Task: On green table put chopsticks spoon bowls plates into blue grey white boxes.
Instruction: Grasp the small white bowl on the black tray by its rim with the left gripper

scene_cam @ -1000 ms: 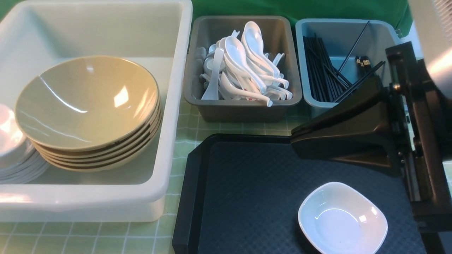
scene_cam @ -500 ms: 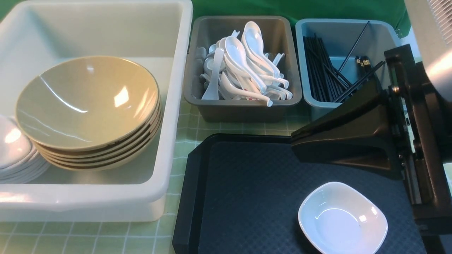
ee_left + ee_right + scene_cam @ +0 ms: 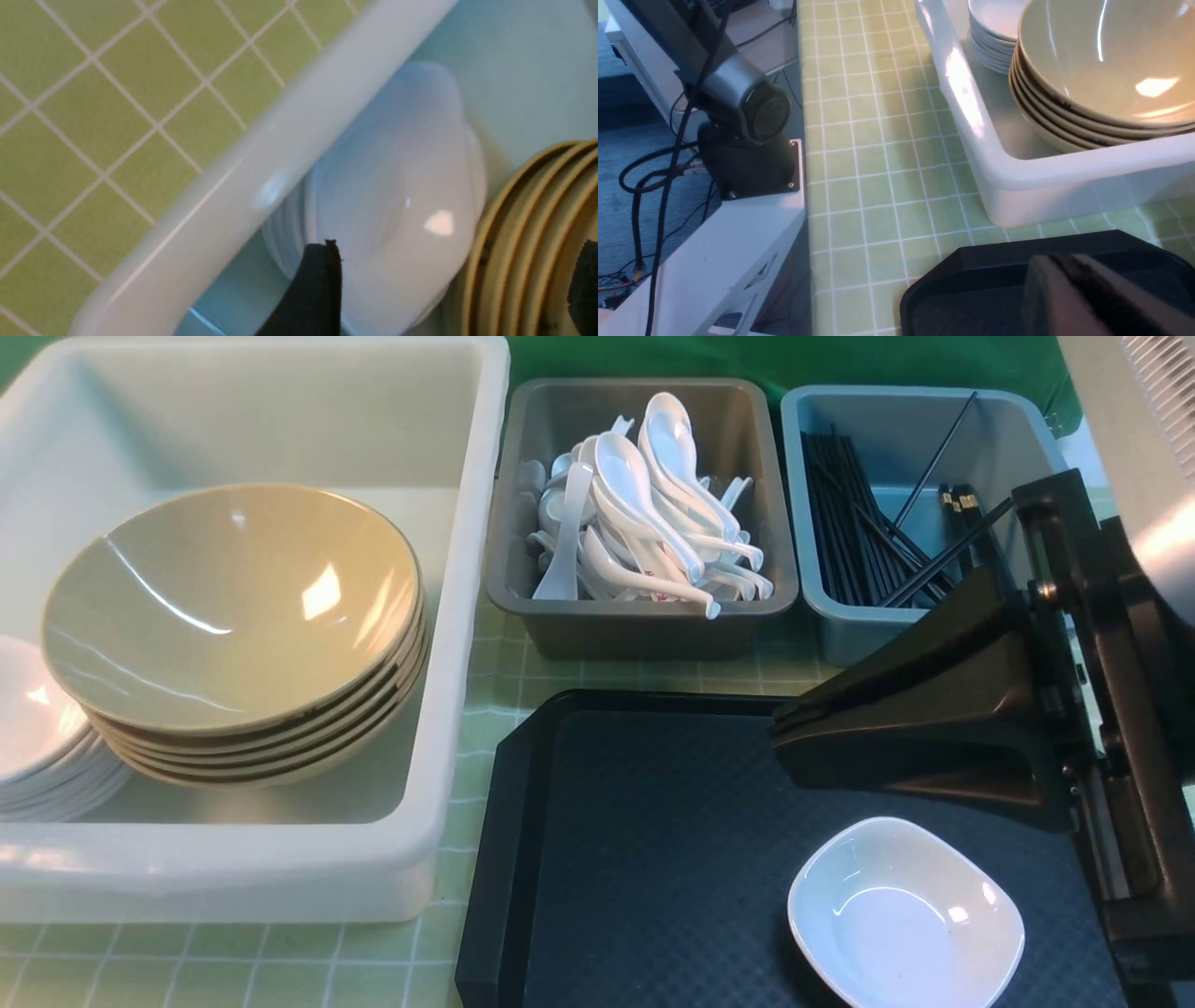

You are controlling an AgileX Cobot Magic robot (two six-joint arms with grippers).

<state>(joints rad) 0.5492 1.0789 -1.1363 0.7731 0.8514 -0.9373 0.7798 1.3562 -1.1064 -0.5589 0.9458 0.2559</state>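
Observation:
A stack of tan bowls [image 3: 229, 607] and a stack of white plates [image 3: 37, 747] sit in the large white box [image 3: 233, 873]. Spoons [image 3: 644, 504] fill the grey box [image 3: 635, 635]. Chopsticks [image 3: 854, 541] lie in the blue box [image 3: 845, 625]. One white plate [image 3: 906, 915] lies on the black tray [image 3: 653, 849]. My right gripper [image 3: 780, 733] is shut and empty, well above the tray behind that plate. My left gripper [image 3: 453, 289] is open and empty over the plates [image 3: 397, 186] beside the bowls [image 3: 523, 233]. It is out of the front view.
The green table [image 3: 607, 677] shows between the boxes and the tray. In the right wrist view the left arm's base [image 3: 742, 135] stands on a white frame past the table's edge, with cables around it.
The top white plate at the far left has dropped onto its stack. My right gripper has barely moved.

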